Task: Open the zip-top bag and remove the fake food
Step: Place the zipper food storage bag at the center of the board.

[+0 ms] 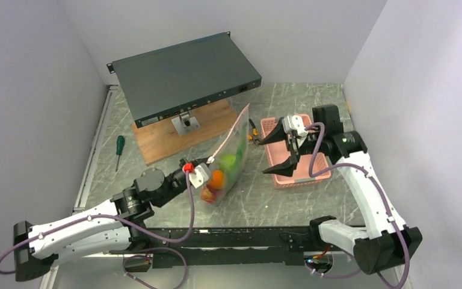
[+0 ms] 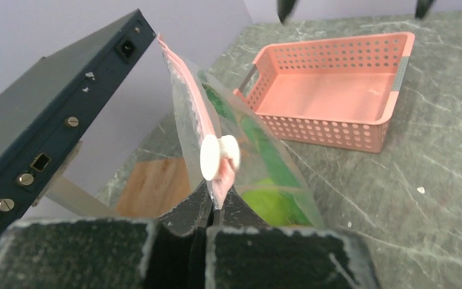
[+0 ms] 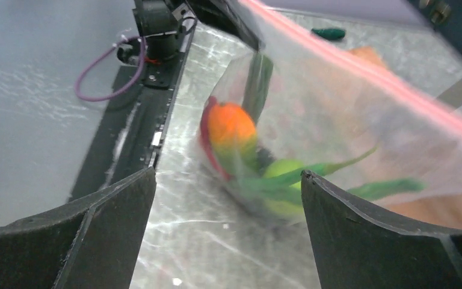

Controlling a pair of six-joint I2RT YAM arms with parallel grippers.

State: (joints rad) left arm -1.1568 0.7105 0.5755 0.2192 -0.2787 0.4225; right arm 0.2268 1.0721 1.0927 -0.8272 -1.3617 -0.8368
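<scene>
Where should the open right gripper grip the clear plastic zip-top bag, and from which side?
Probably the white round slider on the pink zip strip, coming from the side of the pink slotted basket. The clear plastic bag stands tilted with that strip on top, and the left gripper pinches the edge just below the slider, leaving it free.

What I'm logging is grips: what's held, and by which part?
Left tool pinches the zip-top bag at its pink zipper strip beside the slider; right tool holds nothing.

open table [image 1: 255, 186] between bag [image 1: 233, 150] and basket [image 1: 304, 174] (rack unit [image 1: 180, 75] behind)
</scene>
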